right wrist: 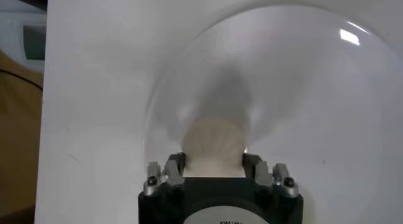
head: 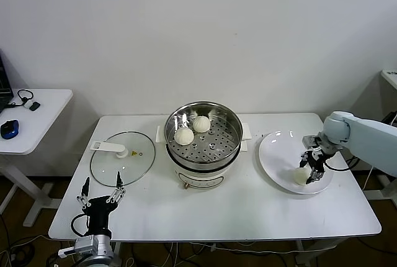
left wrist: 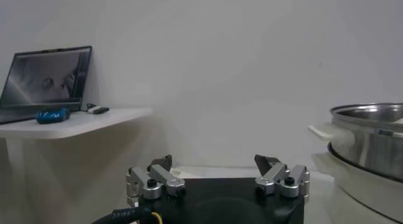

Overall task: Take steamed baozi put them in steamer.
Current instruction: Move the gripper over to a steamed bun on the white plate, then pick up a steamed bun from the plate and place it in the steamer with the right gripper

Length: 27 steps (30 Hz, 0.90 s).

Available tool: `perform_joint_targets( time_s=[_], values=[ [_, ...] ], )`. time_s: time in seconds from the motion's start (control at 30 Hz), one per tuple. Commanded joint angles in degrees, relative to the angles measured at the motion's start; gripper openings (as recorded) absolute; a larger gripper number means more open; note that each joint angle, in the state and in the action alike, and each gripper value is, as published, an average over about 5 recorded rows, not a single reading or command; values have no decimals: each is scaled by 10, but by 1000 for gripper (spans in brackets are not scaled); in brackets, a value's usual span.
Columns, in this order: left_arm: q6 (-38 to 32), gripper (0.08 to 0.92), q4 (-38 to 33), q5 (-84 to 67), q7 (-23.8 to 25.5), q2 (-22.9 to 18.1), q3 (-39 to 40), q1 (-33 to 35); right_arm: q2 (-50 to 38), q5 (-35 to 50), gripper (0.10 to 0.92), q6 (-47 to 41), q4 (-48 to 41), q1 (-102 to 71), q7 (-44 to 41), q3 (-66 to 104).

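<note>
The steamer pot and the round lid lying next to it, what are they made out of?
The steamer looks like shiny polished steel: its wall mirrors the room, and its holed tray carries two baozi. Its base looks like white plastic, though I can't be sure. The lid looks like clear glass, since the table shows through it, with a white knob.

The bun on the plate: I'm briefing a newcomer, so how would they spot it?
Find the white plate right of the steamer. The bun lies near its front edge, between the right hand's fingers. It is the only bun outside the steamer.
</note>
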Motion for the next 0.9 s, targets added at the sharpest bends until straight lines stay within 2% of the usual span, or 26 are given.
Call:
perform_joint_targets(
  time_s=[0.03, 0.33, 0.67, 0.9],
  values=[
    [1, 823, -2, -1, 0, -6, 0, 1, -1, -1, 554, -1, 10, 7, 1, -2],
    [0, 823, -4, 0, 1, -2, 1, 3, 0, 56, 543, 28, 96, 190, -3, -135],
    [4, 823, -10, -2, 2, 1, 3, 2, 62, 132, 545, 60, 216, 392, -17, -229],
    [4, 823, -19, -5, 3, 1, 3, 5, 134, 186, 548, 65, 224, 456, -25, -210]
  ],
)
